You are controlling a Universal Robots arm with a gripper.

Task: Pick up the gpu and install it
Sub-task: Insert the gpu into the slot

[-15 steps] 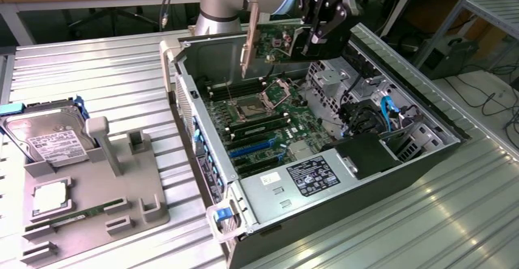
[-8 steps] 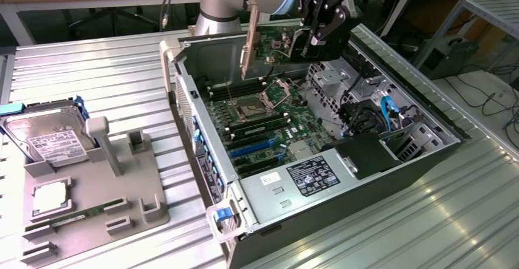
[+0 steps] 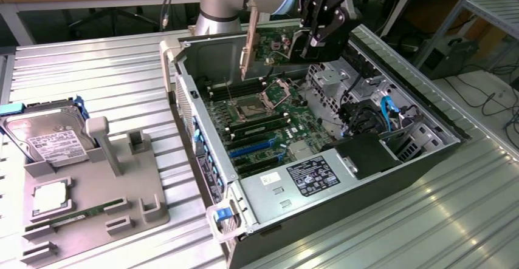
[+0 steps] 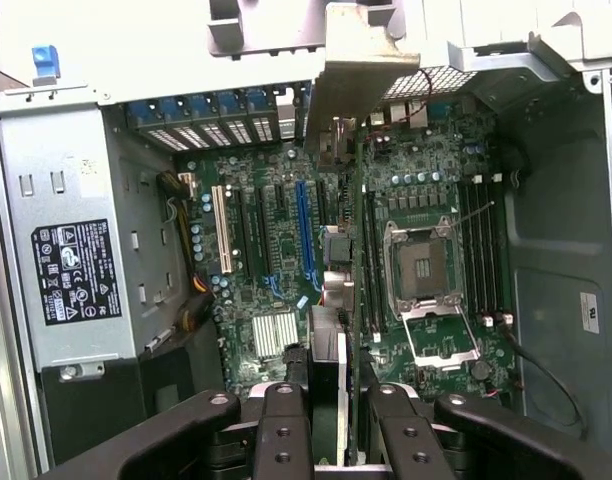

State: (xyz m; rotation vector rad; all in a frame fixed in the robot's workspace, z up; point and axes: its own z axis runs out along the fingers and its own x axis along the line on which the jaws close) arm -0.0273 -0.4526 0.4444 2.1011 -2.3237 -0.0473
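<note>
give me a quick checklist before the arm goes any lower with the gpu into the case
1. gpu held in the gripper: ok, the card hangs on edge between the fingers, bracket toward the case's rear wall.
2. Card above the open computer case, not yet seated: ok.
3. Blue expansion slot free of cards: ok, nothing stands in it.
4. Card lined up with that slot: cannot tell; in the wrist view its edge runs beside the slot.
5. Cables clear of the slots: ok, they lie by the drive bays.
6. CPU socket lever clear of the card: cannot tell.
</note>
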